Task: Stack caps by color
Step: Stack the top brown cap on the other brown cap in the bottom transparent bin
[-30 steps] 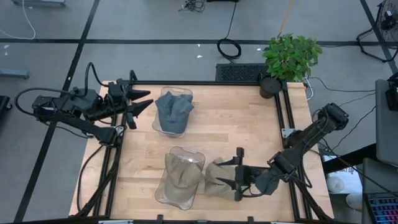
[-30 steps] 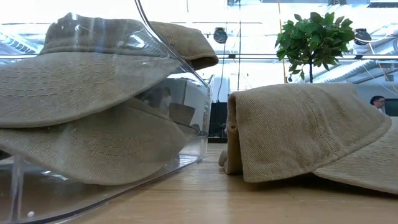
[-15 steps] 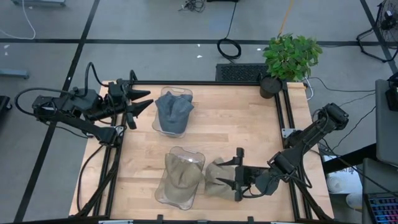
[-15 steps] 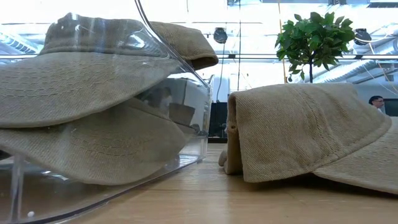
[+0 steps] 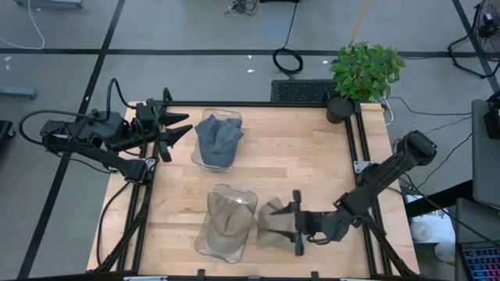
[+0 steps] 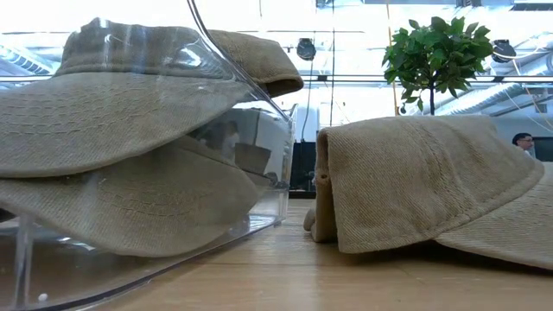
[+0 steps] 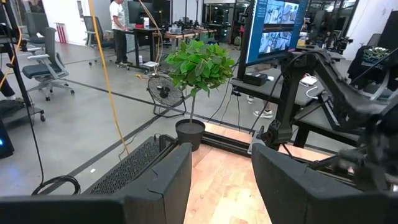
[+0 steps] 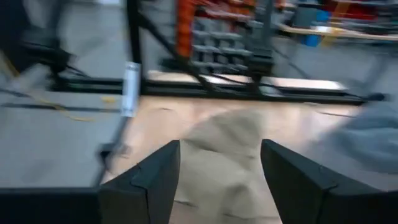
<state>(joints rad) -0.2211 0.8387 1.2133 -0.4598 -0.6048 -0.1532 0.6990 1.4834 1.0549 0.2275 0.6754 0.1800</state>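
The left claw (image 5: 178, 133) waited at the far left corner of the wooden surface (image 5: 289, 156), fingers spread and holding nothing, just as a second before. Beside it stood the far clear plastic bin (image 5: 197, 159) with the slate blue-grey fabric caps (image 5: 218, 137) stacked inside. Nearer, the second clear plastic bin (image 5: 205, 242) held the tan fabric caps (image 5: 228, 219), unmoved.

The change lay on the right: over the last second the right claw (image 5: 295, 222) had crept left, and its open fingers now stood over the loose tan fabric cap (image 5: 273, 222) lying just beside the tan bin. That looked like the approach to a pick-up, with this cap apparently the last one outside a bin.

Whether the fingers touched the cloth could not be told: the right wrist view was smeared by motion, and the low view showed only cap and bin, no claw. How many caps the far bin held was hidden too.
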